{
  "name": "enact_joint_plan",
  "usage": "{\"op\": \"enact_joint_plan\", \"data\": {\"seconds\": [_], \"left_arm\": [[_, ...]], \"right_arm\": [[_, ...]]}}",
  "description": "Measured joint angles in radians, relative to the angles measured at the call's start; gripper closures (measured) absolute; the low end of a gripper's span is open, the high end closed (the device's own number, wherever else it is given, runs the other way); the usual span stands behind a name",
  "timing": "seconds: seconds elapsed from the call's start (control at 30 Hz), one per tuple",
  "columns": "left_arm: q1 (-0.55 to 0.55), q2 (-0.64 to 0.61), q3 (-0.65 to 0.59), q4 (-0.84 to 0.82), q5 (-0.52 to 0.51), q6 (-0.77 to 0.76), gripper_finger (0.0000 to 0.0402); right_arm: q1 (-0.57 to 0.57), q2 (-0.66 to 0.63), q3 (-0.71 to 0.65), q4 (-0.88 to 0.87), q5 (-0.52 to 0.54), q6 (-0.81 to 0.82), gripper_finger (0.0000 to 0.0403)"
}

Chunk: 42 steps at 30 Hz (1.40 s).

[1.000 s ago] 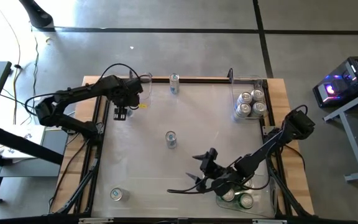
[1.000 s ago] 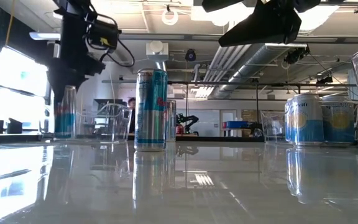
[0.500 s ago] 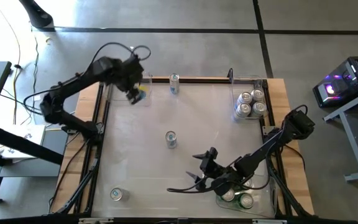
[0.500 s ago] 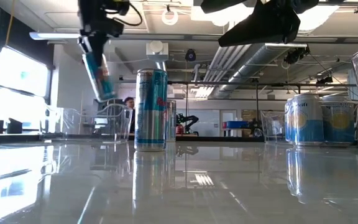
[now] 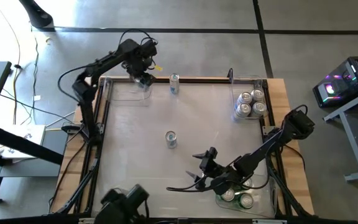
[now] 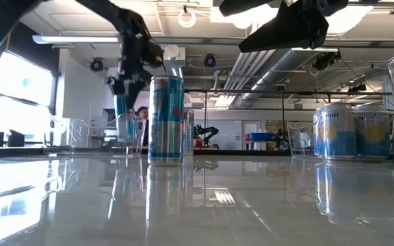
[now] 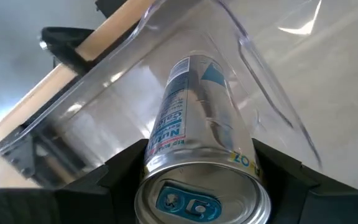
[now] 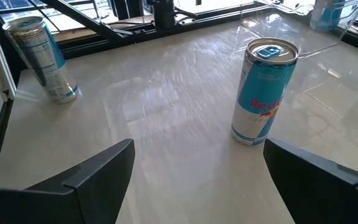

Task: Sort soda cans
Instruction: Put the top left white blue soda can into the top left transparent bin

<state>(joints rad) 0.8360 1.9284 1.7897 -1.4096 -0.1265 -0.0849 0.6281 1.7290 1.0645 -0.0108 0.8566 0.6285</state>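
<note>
My left gripper [image 5: 143, 78] is at the table's far left corner, shut on a silver-and-blue soda can [image 7: 194, 112] over a clear bin [image 5: 128, 92]. In the low view the can [image 6: 123, 111] hangs upright, its lower end between the bin's walls [image 6: 130, 133]. One more can [image 5: 171, 139] stands mid-table and another [image 5: 174, 83] by the far edge. My right gripper [image 5: 199, 172] waits open near the front right, clear of the cans. My left gripper pinches the can's upper body just below the rim [image 7: 157, 163] between its two fingers [image 7: 124, 169], one on each side. The fingers come from above, pointing down. The can hangs upright, top up; whether its base touches the bin floor I cannot tell.
A clear bin [image 5: 261, 93] at the far right holds several cans. Another bin [image 5: 267, 198] at the near right holds green ones. A further can [image 8: 42, 59] stands toward the near left. A dark shape [image 5: 123, 202] covers the near left corner in the high view.
My left gripper has lifted the can off the table's left side, carried it toward the far edge and rolled its wrist. The can tipped on the way and now hangs upright at the far left bin. A dark shape has come in at the near left corner.
</note>
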Motion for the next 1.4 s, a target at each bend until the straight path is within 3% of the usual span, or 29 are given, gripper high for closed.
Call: {"op": "enact_joint_plan", "data": {"seconds": [0.17,0.37,0.63,1.17,1.4], "left_arm": [[0.017,0.073,0.011,0.004,0.011,0.016,0.0173],[0.016,0.083,0.012,0.063,0.013,0.035,0.0143],[0.019,0.083,0.013,0.1,0.016,0.047,0.0136],[0.081,0.081,0.013,0.103,0.147,0.089,0.0133],[0.083,0.011,0.013,0.088,0.041,0.129,0.0133]], "right_arm": [[0.0,0.0,0.0,-0.007,0.0,0.0,0.0049],[-0.007,0.0,0.0,-0.007,0.0,-0.002,0.0049],[-0.015,0.0,0.0,-0.008,0.0,0.0,0.0049],[-0.015,0.0,0.0,-0.008,0.0,0.0,0.0049],[-0.015,0.0,0.0,-0.008,0.0,-0.004,0.0049]]}}
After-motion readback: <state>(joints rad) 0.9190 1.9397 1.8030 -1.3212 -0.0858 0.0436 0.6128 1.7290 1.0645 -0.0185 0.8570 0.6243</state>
